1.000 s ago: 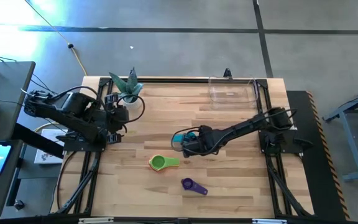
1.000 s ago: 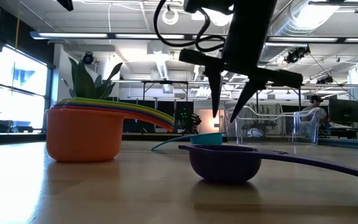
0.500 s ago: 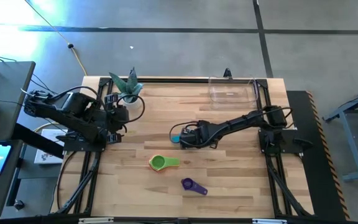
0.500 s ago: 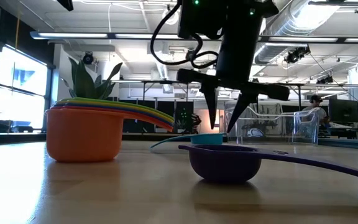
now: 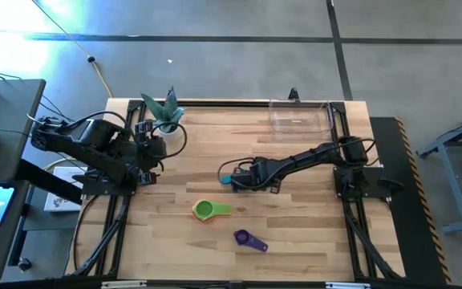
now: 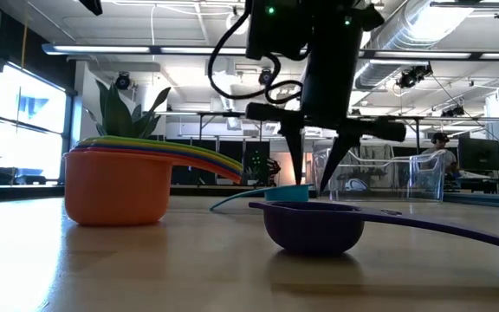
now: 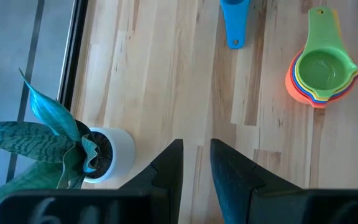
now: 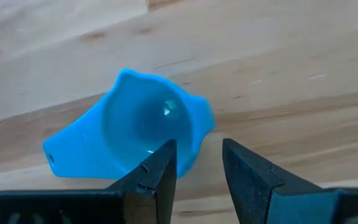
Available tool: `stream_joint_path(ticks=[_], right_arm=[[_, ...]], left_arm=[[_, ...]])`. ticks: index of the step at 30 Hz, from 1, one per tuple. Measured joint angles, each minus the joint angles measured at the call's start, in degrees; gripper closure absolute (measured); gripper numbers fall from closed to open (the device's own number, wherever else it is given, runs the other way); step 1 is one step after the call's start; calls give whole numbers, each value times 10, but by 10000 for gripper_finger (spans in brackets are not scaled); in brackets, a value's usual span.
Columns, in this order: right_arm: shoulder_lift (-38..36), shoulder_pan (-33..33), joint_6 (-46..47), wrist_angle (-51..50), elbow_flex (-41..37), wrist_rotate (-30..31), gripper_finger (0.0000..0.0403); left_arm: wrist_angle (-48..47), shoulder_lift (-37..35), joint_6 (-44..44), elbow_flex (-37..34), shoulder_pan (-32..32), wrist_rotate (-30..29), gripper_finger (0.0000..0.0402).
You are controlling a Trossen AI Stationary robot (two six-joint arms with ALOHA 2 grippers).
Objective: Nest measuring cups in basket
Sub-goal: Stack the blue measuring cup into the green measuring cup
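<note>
A blue measuring cup [image 8: 129, 124] sits upright on the wooden table near its middle [image 5: 226, 178]. My right gripper [image 8: 197, 152] hangs open just above it, pointing down. One finger is over the bowl and the other is outside the rim. Several nested cups, green on top [image 5: 206, 210], stand nearer the front edge, and a purple cup [image 5: 245, 238] lies nearer still. The clear basket [image 5: 299, 119] stands at the far right edge. My left gripper [image 7: 196, 155] waits open above the table's left side, by the plant. My right gripper comes from above, its fingers [image 8: 163, 162] on either side of the blue cup's rim [image 8: 194, 144], on the side away from the handle. I cannot tell whether either finger touches the cup, which rests on the table.
A white pot with a green plant [image 5: 163, 112] stands at the far left corner, close to my left arm. Bare wood lies between the blue cup and the basket.
My right gripper has come down toward the blue cup and shifted slightly toward the table's far edge. The cups have stayed where they were.
</note>
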Motion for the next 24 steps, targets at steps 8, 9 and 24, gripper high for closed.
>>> stream_joint_path(ticks=[8,9,24], right_arm=[[12,0,-7,10,0,-5,285],[12,0,-7,5,0,-3,290],[8,-5,-72,-16,0,8,397]], left_arm=[[0,0,10,0,0,0,332],[0,0,10,0,0,0,332],[-2,0,11,0,0,0,332]])
